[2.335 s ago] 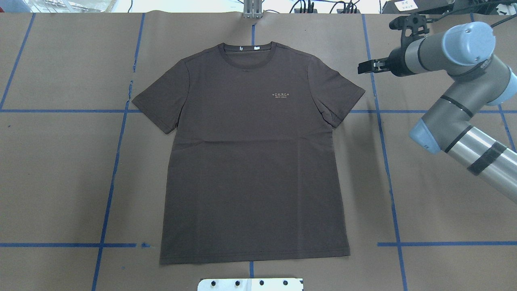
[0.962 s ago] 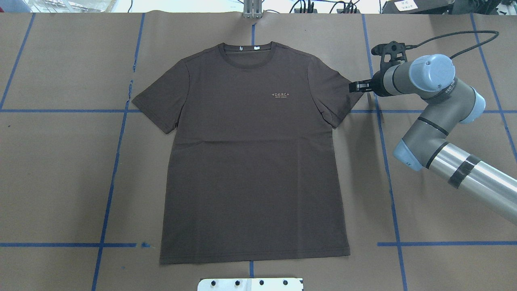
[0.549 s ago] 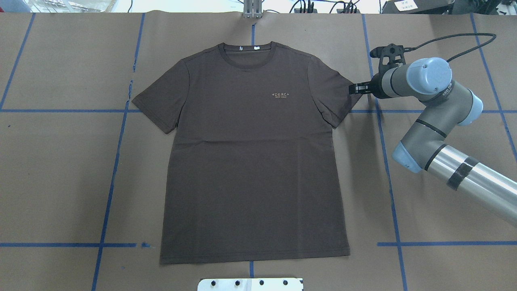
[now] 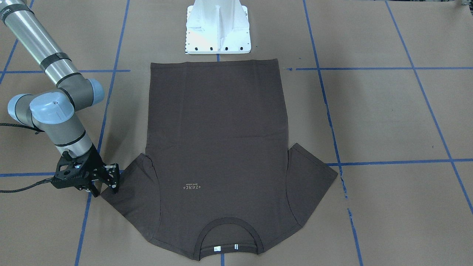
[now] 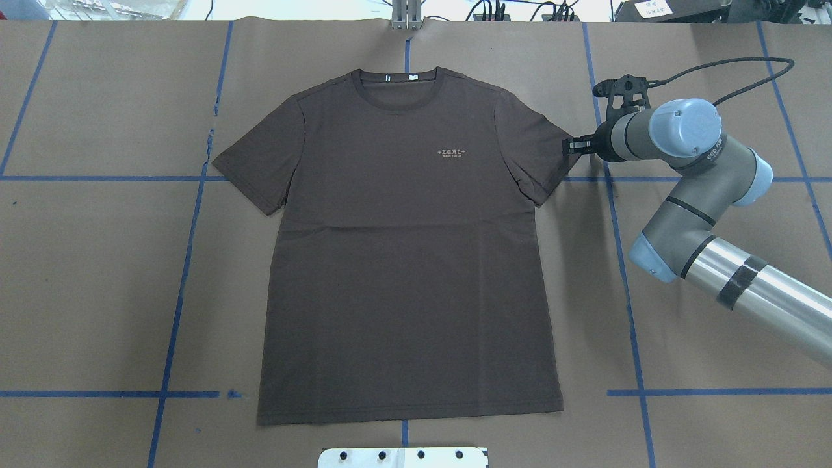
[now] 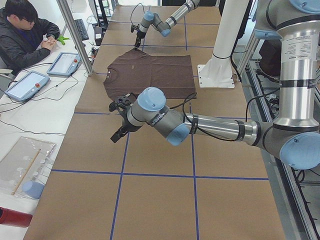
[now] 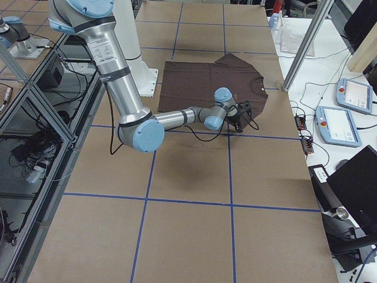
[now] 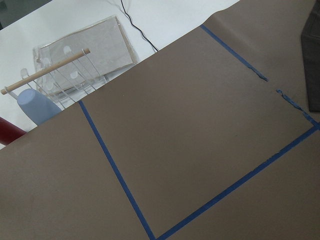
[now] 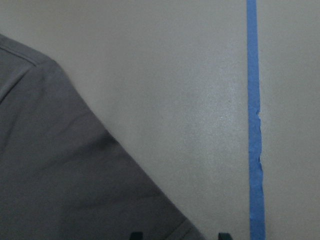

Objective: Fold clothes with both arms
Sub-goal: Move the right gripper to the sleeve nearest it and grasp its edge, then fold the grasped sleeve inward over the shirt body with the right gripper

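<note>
Right gripper (image 5: 569,145) stood with fingers apart at the sleeve (image 5: 539,156) tip, on the shirt's 2 o'clock side. On the brown-papered table (image 5: 97,292), the dark brown T-shirt (image 5: 403,260) lay flat, collar toward 12 o'clock. Left gripper (image 6: 115,137) hung over bare paper, well off toward 9 o'clock; I couldn't tell its state.

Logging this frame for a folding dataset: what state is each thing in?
T-shirt: spread flat, front up, unfolded.
Right pincer: open, down at the tip of the sleeve, not yet closed on it.
Left pincer: raised, away from the T-shirt; open or shut cannot be told.
</note>
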Motion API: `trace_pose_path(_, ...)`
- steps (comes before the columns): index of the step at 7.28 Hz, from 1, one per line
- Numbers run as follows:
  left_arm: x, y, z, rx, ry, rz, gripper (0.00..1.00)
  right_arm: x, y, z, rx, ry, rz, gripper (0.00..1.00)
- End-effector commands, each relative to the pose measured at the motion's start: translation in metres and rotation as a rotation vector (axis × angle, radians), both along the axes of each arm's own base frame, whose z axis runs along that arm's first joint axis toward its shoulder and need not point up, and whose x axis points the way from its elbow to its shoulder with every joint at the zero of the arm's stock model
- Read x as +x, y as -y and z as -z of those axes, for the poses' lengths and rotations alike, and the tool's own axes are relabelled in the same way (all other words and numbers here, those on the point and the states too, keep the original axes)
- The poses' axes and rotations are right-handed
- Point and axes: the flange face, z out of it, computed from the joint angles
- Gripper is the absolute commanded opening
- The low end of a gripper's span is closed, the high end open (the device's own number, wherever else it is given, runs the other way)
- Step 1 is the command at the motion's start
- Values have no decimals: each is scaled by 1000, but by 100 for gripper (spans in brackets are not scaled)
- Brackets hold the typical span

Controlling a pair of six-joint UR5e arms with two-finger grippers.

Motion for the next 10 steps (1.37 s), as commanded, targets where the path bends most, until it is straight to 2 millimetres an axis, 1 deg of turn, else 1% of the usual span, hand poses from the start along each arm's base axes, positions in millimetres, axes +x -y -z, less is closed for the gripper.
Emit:
trace_pose_path(1,0,0,-1,-2,0,-1,100,-2,0,2,-13,11,-10,0)
trace_pose_path(2,0,0,-1,-1,0,-1,100,-3,1,9,-5,21,-11,0)
trace_pose_path(3,0,-1,0,0,-1,-1,100,-6,5,24,2,33,-10,0)
trace_pose_path(4,0,-1,0,1,0,-1,100,-9,9,45,5,39,-11,0)
trace_pose_path(5,-1,-1,1,2,0,0,100,-14,12,82,-14,24,-15,0)
trace_pose_path(6,-1,-1,0,0,-1,1,100,-22,13,121,-69,28,-46,0)
trace_pose_path(8,-1,-1,-1,-3,-1,1,100,-89,-2,201,-84,6,-127,0)
trace_pose_path(9,-1,-1,-2,-4,0,0,100,-110,-13,221,-105,6,-150,0)
trace_pose_path(10,-1,-1,-4,-8,-1,1,100,-121,-16,220,-96,-7,-162,0)
